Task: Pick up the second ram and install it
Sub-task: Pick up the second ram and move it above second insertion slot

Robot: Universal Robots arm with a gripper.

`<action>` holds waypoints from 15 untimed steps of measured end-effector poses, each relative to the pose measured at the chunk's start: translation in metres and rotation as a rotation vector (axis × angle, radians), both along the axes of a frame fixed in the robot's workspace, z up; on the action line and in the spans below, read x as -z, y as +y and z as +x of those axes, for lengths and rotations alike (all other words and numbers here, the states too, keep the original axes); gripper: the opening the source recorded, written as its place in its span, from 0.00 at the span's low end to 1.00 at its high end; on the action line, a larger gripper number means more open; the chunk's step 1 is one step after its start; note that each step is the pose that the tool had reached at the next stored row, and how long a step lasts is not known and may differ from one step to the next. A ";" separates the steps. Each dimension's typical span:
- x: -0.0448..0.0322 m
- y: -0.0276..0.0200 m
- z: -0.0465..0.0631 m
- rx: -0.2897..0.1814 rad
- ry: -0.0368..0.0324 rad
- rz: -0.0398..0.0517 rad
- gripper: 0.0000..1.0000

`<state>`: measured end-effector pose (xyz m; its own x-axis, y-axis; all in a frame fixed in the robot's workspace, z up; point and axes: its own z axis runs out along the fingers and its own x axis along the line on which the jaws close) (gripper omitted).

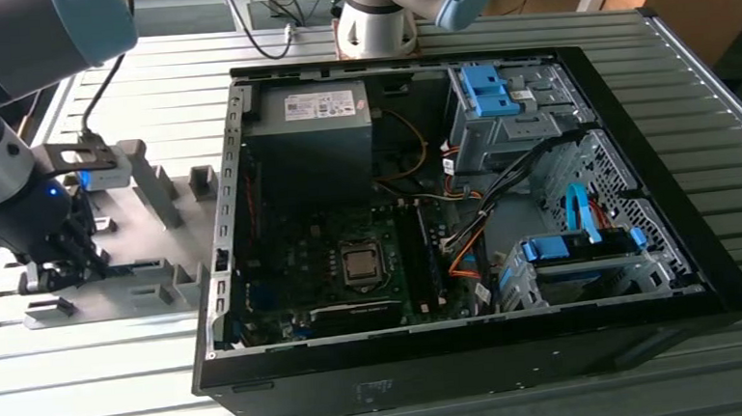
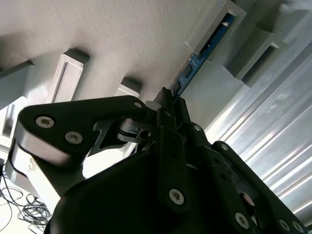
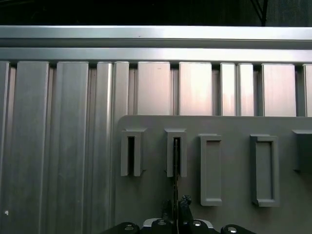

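Item: one Universal Robots arm (image 1: 8, 162), reaching down over the exterior view's left part of the ribbed metal worktop (image 1: 98, 379).

End effector: black linkage fingers (image 2: 168, 146), low over a grey fixture plate (image 1: 118, 291). In both wrist views the tips are pressed together on the second ram, pinching it edge-on.

End effector, positions: exterior view (image 1: 55, 276); second wrist view (image 2: 170, 105); first wrist view (image 3: 176, 209).

Second ram: a thin blue board (image 2: 197, 61) seen along its edge, with dark chips on its face. In the first wrist view it appears as a narrow dark line (image 3: 175, 170).

Second ram, location: it stands on its edge on the fixture plate. One end is between the fingertips and the other sits inside the slot of a grey holder block (image 2: 207, 29). It lies outside the computer case.

Holder blocks: a row of upright grey blocks on the plate. A second slotted block (image 3: 130, 153) stands just beside the one holding the ram, and two longer rectangular blocks (image 3: 210, 168) stand on that one's other side.

Computer case: black tower (image 1: 483, 356) lying open on the worktop, to the exterior view's right of the fixture plate.

Case contents: motherboard (image 1: 309, 260) with a processor socket (image 1: 360, 265), long black slots (image 1: 415, 254) beside the socket, a power supply (image 1: 308, 125), and blue drive brackets (image 1: 490, 89).
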<state>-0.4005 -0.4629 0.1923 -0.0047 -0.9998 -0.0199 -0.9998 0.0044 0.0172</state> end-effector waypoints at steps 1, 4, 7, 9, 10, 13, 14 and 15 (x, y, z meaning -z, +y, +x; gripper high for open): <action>0.0004 0.0000 0.000 0.000 0.0000 0.0000 0.20; 0.0010 0.0000 0.000 0.000 0.0002 -0.0002 0.20; 0.0013 0.0000 0.000 0.000 0.0001 -0.0001 0.20; 0.0014 0.0000 0.000 0.000 0.0001 -0.0001 0.18; 0.0014 0.0000 0.000 0.000 0.0001 -0.0001 0.14; 0.0014 0.0000 0.000 0.000 0.0001 -0.0001 0.14; 0.0014 0.0000 0.000 0.000 0.0001 -0.0001 0.14; 0.0014 0.0000 0.000 0.000 0.0002 -0.0001 0.14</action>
<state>-0.4005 -0.4629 0.1909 -0.0047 -0.9998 -0.0197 -0.9998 0.0044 0.0173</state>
